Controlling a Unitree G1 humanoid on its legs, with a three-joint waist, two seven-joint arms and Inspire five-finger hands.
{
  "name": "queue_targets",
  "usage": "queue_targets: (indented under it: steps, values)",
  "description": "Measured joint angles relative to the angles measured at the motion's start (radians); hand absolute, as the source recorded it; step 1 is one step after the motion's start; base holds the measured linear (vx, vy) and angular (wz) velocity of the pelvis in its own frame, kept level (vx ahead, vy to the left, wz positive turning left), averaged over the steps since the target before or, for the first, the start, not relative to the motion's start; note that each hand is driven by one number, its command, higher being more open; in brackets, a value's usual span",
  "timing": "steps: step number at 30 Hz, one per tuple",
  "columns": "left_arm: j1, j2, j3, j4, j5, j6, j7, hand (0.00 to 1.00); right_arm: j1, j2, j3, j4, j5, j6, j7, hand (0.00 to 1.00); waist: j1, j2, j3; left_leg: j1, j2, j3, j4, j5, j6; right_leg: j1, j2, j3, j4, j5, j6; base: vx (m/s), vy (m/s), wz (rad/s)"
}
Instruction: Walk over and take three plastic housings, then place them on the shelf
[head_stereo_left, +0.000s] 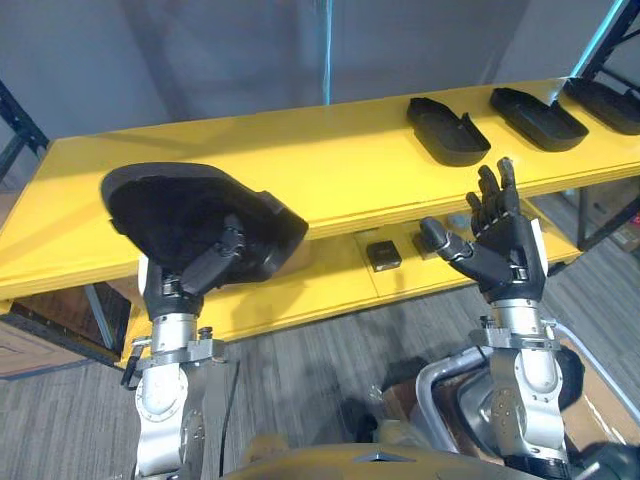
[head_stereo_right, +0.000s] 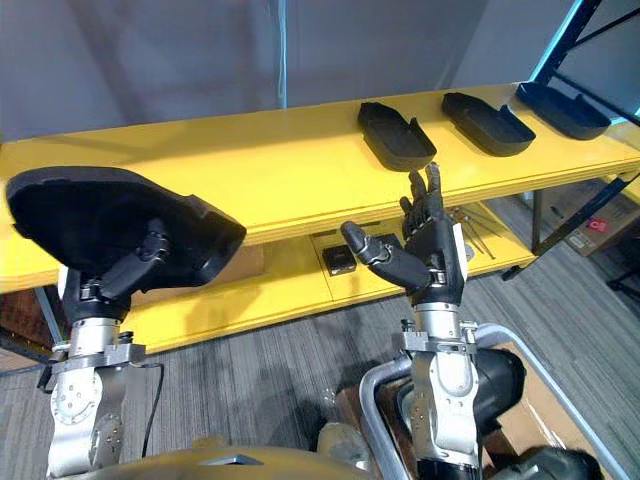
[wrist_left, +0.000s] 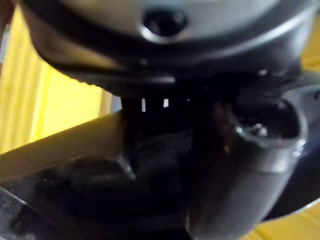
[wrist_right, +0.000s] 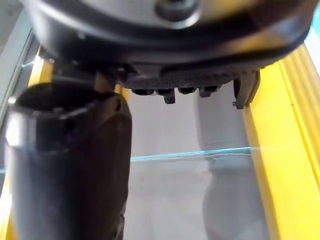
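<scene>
One plastic housing (head_stereo_left: 180, 205), clasped underneath by left hand (head_stereo_left: 195, 275), fingers curled round it; right hand (head_stereo_left: 500, 245) stood splayed, empty. Hazard: gripped near one edge, it could have tipped before reaching the shelf (head_stereo_left: 330, 160).

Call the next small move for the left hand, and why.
Probably ease the large black plastic housing forward and set it on the bare yellow shelf board ahead. The left hand is curled round it at the board's front edge; three similar black housings already lie further right, and the open right hand holds nothing.
</scene>
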Motion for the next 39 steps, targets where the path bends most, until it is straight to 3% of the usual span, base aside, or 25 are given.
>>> queue_targets:
  steps: [3, 6, 9, 10, 11, 15, 20, 22, 24, 28, 31, 39]
  values:
    - [-0.03, 0.0, 0.002, 0.006, -0.001, -0.001, -0.021, 0.0, -0.002, 0.001, -0.049, 0.0, 0.008, 0.0, 0.004, 1.0, 0.001, 0.002, 0.001, -0.016, 0.009, 0.036, -0.068, -0.019, 0.0, 0.074, -0.015, 0.003, -0.051, -0.003, -0.005, 0.26, -0.065, -0.08]
    - [-0.037, 0.0, 0.013, 0.006, -0.001, -0.014, -0.033, 0.0, -0.005, -0.001, -0.084, 0.0, 0.011, 0.0, 0.004, 1.0, 0.004, 0.017, -0.001, -0.022, -0.019, 0.04, -0.32, 0.015, -0.002, 0.105, -0.046, 0.044, -0.067, -0.02, 0.012, 0.23, 0.107, -0.34]
    - [-0.037, -0.001, 0.013, 0.004, 0.0, -0.018, -0.042, 0.0, -0.003, -0.016, -0.082, 0.0, 0.042, 0.0, 0.004, 1.0, 0.003, 0.064, -0.005, -0.016, -0.019, 0.033, -0.488, 0.225, 0.003, 0.122, -0.046, 0.084, -0.047, -0.064, 0.076, 0.18, 0.242, -0.47]
    - [-0.036, 0.011, 0.015, 0.003, -0.001, -0.018, -0.052, 0.0, 0.001, 0.002, -0.078, 0.001, 0.045, 0.005, 0.002, 1.0, 0.006, 0.055, -0.006, 0.008, -0.035, 0.047, -0.484, 0.226, -0.021, 0.122, -0.067, 0.109, -0.023, -0.081, 0.092, 0.13, 0.248, -0.42]
    - [-0.035, 0.023, 0.016, -0.011, -0.001, -0.018, -0.054, 0.0, 0.003, 0.015, -0.057, -0.005, 0.047, 0.005, 0.002, 1.0, 0.003, 0.024, -0.007, 0.025, -0.067, 0.068, -0.507, 0.216, -0.007, 0.119, -0.1, 0.119, -0.021, -0.089, 0.105, 0.12, 0.234, -0.36]
    - [-0.038, 0.046, 0.028, -0.043, 0.0, -0.015, -0.08, 0.0, 0.003, 0.049, 0.013, -0.064, 0.036, 0.006, -0.011, 1.0, -0.001, -0.037, -0.009, 0.058, -0.136, 0.119, -0.601, 0.238, 0.033, 0.094, -0.168, 0.128, -0.026, -0.065, 0.14, 0.09, 0.177, -0.17]
    - [-0.039, 0.054, 0.077, -0.114, -0.007, 0.016, -0.163, 0.0, 0.0, 0.079, 0.053, -0.068, -0.002, 0.022, -0.023, 1.0, 0.005, -0.039, -0.01, 0.087, -0.15, 0.153, -0.66, 0.249, 0.05, 0.089, -0.176, 0.107, -0.062, 0.007, 0.135, 0.05, 0.11, -0.17]
    - [-0.053, 0.101, 0.09, -0.163, -0.056, 0.074, -0.245, 0.0, -0.001, 0.08, 0.05, -0.068, -0.01, 0.039, -0.035, 1.0, 0.003, -0.039, -0.011, 0.092, -0.153, 0.159, -0.68, 0.256, 0.055, 0.089, -0.177, 0.087, -0.078, 0.03, 0.132, 0.02, 0.069, -0.05]
    - [-0.104, 0.171, 0.089, -0.174, -0.155, 0.172, -0.301, 0.0, -0.002, 0.079, 0.052, -0.068, -0.042, 0.053, -0.035, 1.0, 0.003, -0.038, -0.011, 0.108, -0.155, 0.17, -0.698, 0.262, 0.058, 0.091, -0.178, 0.071, -0.078, 0.038, 0.138, -0.01, 0.042, -0.12]
    - [-0.179, 0.206, 0.092, -0.148, -0.384, 0.343, -0.249, 0.0, -0.002, 0.071, 0.071, -0.068, -0.042, 0.068, -0.034, 1.0, -0.013, -0.034, -0.019, 0.133, -0.159, 0.192, -0.739, 0.282, 0.056, 0.09, -0.179, 0.071, -0.084, 0.04, 0.14, -0.04, 0.006, -0.19]
    - [-0.23, 0.205, 0.093, -0.064, -0.556, 0.423, -0.17, 0.0, -0.001, 0.053, 0.079, -0.068, -0.04, 0.087, -0.033, 1.0, -0.019, -0.024, -0.03, 0.156, -0.161, 0.215, -0.791, 0.306, 0.05, 0.089, -0.175, 0.07, -0.107, 0.041, 0.141, -0.06, -0.012, -0.22]
    - [-0.339, 0.203, 0.094, 0.356, -0.801, 0.462, -0.049, 0.0, 0.0, -0.015, 0.165, -0.049, -0.034, 0.108, 0.018, 1.0, -0.054, 0.001, -0.044, 0.164, -0.138, 0.252, -0.814, 0.335, 0.029, 0.08, -0.151, 0.071, -0.126, 0.038, 0.139, -0.07, -0.016, -0.13]
